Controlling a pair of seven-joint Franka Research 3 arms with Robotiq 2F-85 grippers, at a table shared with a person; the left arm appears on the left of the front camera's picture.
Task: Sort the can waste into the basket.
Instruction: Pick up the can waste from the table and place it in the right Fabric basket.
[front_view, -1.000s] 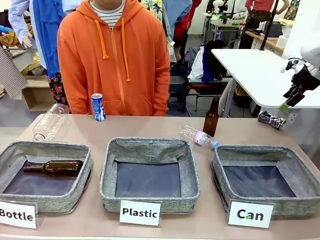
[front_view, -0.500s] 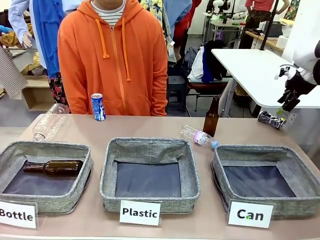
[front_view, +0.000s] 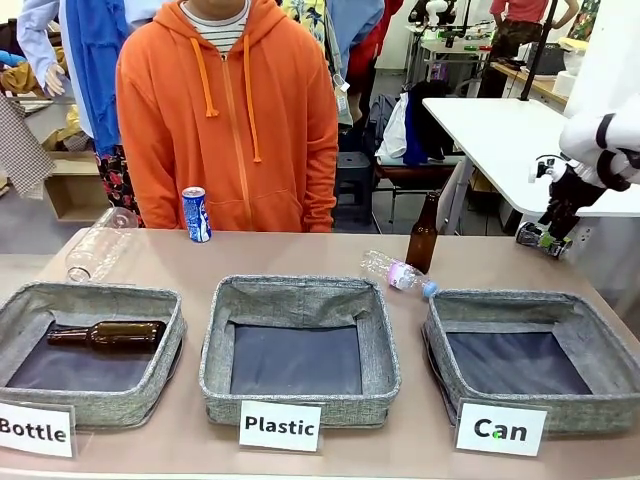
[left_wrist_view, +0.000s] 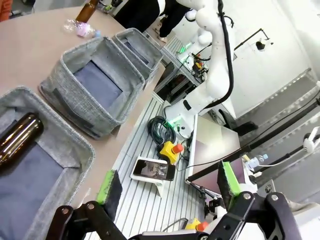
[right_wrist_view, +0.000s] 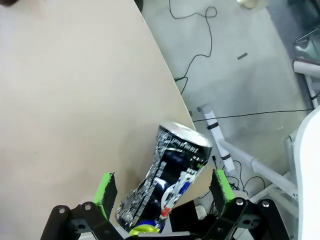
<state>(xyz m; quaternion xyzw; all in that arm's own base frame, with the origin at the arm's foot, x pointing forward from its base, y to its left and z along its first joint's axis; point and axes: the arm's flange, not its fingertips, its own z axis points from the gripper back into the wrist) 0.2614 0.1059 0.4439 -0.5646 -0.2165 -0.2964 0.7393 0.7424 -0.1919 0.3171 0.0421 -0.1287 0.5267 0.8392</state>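
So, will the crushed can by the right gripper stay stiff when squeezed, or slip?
Probably light and thin-walled: the crushed can is already dented, so it may buckle. Its glossy, uneven sides might slip or twist in the right gripper. Lying near the table edge, a nudge could roll it off.

I saw a glossy, crumpled metal can (right_wrist_view: 167, 175) on the smooth matt table (right_wrist_view: 75, 100); the basket (front_view: 510, 298) was rough grey cloth.

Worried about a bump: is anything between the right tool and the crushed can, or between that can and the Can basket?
Nothing visible. The open right tool straddles the crushed can at the edge of the table; only its bare top lies between can and basket. The upright brown bottle and plastic bottle sit left of that path.
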